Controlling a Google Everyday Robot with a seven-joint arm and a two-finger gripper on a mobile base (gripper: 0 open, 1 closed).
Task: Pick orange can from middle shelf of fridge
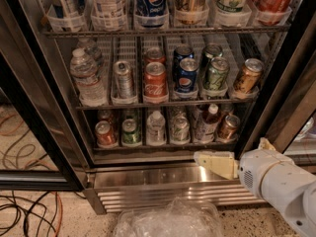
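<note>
The orange can (247, 76) stands tilted in the rightmost lane of the middle shelf (168, 103), a grey wire rack inside the open fridge (148, 177). It has a copper-orange body and a silver top. My gripper (213, 162), cream-coloured on a white arm, is low in front of the fridge's steel base. It is below and a little left of the orange can, level with the bottom rack's front edge, and holds nothing that I can see.
On the middle shelf stand a water bottle (86, 78), a silver can (123, 78), a red Coca-Cola can (155, 80), a blue Pepsi can (187, 78) and a green-and-silver can (216, 74). A dark door frame (289, 93) rises at right. Crumpled clear plastic (170, 221) and cables (24, 211) lie on the floor.
</note>
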